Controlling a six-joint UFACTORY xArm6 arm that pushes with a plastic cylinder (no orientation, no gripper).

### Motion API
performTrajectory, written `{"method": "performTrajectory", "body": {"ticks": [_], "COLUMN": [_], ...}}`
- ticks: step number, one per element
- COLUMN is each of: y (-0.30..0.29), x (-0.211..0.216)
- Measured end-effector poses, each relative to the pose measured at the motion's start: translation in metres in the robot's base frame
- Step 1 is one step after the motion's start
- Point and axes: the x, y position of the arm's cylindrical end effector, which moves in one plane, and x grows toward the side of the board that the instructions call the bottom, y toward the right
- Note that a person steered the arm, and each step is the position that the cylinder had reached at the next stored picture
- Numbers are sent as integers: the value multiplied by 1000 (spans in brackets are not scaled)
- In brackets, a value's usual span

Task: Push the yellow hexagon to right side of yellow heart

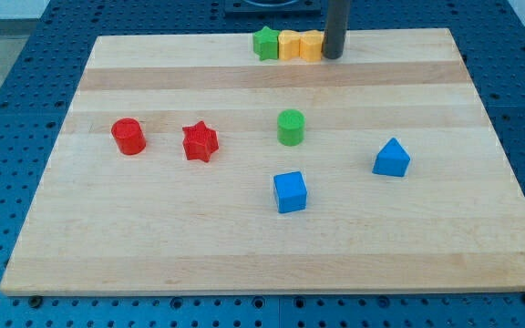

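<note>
My tip (pixel 333 56) is resting at the upper middle of the frame, holding nothing and pressing against the right side of the yellow hexagon (pixel 311 46). The hexagon is sitting flush against the right of the yellow heart (pixel 289 44), with the green star (pixel 265 43) on its left. The dark rod (pixel 336 23) is standing upright, running off the top edge above the wooden board (pixel 153 237).

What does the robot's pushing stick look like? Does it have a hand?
No hand shows. My arm ends in a plain, straight, dark grey rod, round like a thick pencil, with my tip blunt at the bottom. No cables, stickers or markings show on it.
</note>
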Motion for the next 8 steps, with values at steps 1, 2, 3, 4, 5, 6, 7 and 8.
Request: {"method": "performTrajectory", "body": {"ticks": [1,2,3,4,5,6,7,8], "y": [0,13,16,-7,-35,-47,-53,-53], "x": [-14,-11,17,39,39,23,8,6]}}
